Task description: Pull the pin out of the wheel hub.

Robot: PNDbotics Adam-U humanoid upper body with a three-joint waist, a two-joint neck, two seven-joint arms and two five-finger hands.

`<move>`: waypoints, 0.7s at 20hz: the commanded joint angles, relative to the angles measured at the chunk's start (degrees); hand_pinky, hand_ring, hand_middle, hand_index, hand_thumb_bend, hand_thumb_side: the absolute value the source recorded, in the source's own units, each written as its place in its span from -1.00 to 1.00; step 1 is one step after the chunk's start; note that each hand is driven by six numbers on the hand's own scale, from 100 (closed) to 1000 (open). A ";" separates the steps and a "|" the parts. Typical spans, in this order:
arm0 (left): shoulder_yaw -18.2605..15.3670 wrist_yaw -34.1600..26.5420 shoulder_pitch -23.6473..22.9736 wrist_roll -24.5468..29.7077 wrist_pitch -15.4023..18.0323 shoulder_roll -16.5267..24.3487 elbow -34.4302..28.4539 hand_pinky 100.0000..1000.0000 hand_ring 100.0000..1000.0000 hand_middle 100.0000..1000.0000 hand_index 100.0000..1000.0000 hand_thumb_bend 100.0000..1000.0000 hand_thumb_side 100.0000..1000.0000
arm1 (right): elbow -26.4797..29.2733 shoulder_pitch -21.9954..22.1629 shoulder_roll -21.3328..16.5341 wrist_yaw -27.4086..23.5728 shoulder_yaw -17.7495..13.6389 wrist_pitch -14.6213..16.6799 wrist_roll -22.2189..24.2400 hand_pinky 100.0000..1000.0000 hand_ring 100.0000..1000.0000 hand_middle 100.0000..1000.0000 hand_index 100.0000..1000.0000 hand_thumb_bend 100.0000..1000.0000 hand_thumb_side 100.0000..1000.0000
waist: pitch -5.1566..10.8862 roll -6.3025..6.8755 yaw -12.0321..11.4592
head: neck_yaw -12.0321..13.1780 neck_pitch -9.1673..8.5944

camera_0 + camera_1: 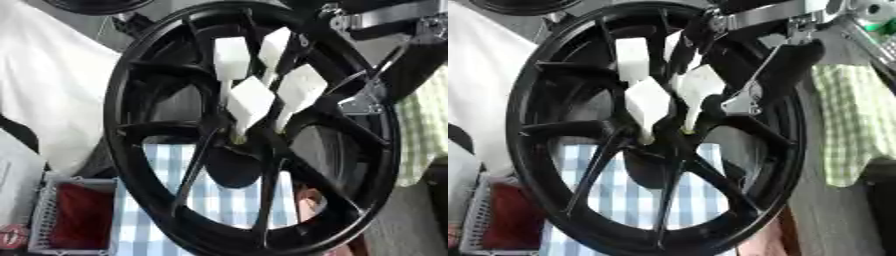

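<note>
A large black spoked wheel [131, 125] lies roughly flat and fills both views. Its hub [241, 150] sits at the middle, where the spokes meet. My right hand [254, 97], black with silver metal parts, comes in from the upper right across the rim and reaches toward the hub. Four pins with large white heads stand in the hub by the hand; I cannot make out whether the hand holds one. My left hand is out of sight.
A blue-and-white checked cloth [227, 200] lies under the wheel. A wire basket with something red [79, 220] is at the lower left. White fabric [52, 90] hangs on the left and a green checked cloth [850, 120] on the right.
</note>
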State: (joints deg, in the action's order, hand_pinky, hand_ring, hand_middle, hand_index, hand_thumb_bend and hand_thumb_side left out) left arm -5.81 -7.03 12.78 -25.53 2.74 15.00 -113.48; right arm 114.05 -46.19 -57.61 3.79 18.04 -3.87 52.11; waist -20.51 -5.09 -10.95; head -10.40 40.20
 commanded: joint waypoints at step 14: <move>0.20 -0.11 0.90 0.31 0.11 0.21 -1.11 0.58 0.49 0.09 0.48 -0.63 0.37 | -3.34 -0.43 -0.03 3.46 0.57 0.33 -0.14 0.67 0.66 0.44 0.62 -0.71 -0.72 | 0.55 0.20 -0.23 | 0.30 -0.19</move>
State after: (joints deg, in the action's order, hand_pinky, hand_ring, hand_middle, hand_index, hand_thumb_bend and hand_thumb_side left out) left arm -5.52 -7.06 13.12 -25.47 2.75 14.81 -113.48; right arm 110.89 -45.90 -56.69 6.68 19.13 -3.71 52.09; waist -20.78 -5.13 -11.20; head -10.18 40.20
